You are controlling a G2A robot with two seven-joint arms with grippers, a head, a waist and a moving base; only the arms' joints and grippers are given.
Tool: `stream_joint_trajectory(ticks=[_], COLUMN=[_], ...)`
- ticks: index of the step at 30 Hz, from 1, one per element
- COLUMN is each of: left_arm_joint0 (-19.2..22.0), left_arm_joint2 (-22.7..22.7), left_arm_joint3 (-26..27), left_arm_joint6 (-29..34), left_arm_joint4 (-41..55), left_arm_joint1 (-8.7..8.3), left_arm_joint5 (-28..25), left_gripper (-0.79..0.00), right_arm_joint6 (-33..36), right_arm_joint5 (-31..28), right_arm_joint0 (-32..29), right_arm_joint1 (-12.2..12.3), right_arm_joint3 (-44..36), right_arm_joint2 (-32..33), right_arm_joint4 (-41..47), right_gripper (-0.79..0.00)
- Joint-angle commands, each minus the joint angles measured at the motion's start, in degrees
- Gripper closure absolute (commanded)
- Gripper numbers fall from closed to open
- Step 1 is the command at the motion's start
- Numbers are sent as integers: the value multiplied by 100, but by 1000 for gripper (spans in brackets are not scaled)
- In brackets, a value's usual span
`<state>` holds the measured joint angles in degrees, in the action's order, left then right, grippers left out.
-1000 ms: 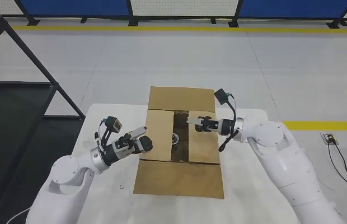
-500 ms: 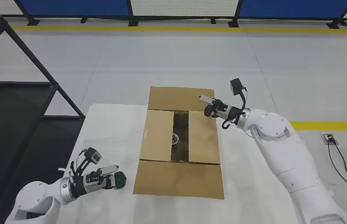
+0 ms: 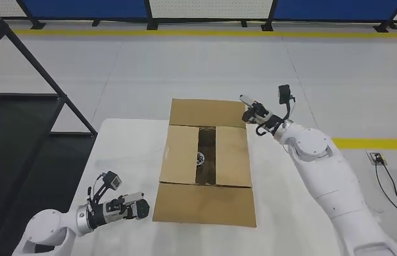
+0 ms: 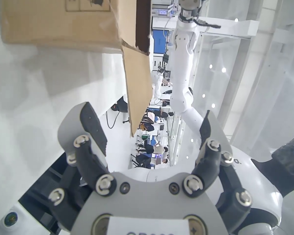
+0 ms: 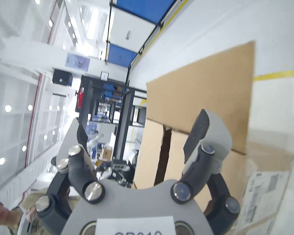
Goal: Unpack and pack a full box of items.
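A brown cardboard box [image 3: 184, 153] stands in the middle of the white table [image 3: 125, 150]. Its far and near flaps lie spread outward, while the two side flaps leave a dark slot [image 3: 208, 150] where a small pale item [image 3: 200, 158] shows. My left gripper [image 3: 138, 208] is open and empty, low over the table beside the box's near left corner; its wrist view shows the box wall [image 4: 58, 10] and a hanging flap [image 4: 137, 79] beyond the left gripper [image 4: 149, 125]. My right gripper [image 3: 247, 107] is open and empty above the box's far right corner, with the box [image 5: 198, 94] past the right gripper [image 5: 139, 133].
A black metal frame [image 3: 32, 70] stands off the table's left side. Bare table lies to the left and right [image 3: 278, 185] of the box. Grey floor with a yellow line [image 3: 365, 142] runs beyond the table.
The left arm drew back from the box's left flap to the table's near left. The right gripper pulled away from over the slot to the box's far right corner.
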<state>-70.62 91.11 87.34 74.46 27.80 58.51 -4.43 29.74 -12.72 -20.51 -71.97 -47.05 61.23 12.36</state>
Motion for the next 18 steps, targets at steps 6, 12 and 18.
stream_joint_trajectory(ticks=[6, 12, 18], left_arm_joint0=[-73, -86, -68], left_arm_joint2=[-166, -391, -532], left_arm_joint3=[52, 105, 168], left_arm_joint6=[192, 142, 58], left_arm_joint4=[141, 234, 294], left_arm_joint1=[-18, -7, -5], left_arm_joint5=[5, -44, -98], left_gripper=[-785, -785, -785], right_arm_joint6=[-682, -685, -630], right_arm_joint5=[-379, -676, -882], right_arm_joint0=[328, 598, 827], right_arm_joint1=[-198, -450, -686], right_arm_joint3=[926, 1718, 2379], right_arm_joint2=[-273, -528, -668], right_arm_joint4=[-342, -233, -90], right_gripper=[-785, -785, -785])
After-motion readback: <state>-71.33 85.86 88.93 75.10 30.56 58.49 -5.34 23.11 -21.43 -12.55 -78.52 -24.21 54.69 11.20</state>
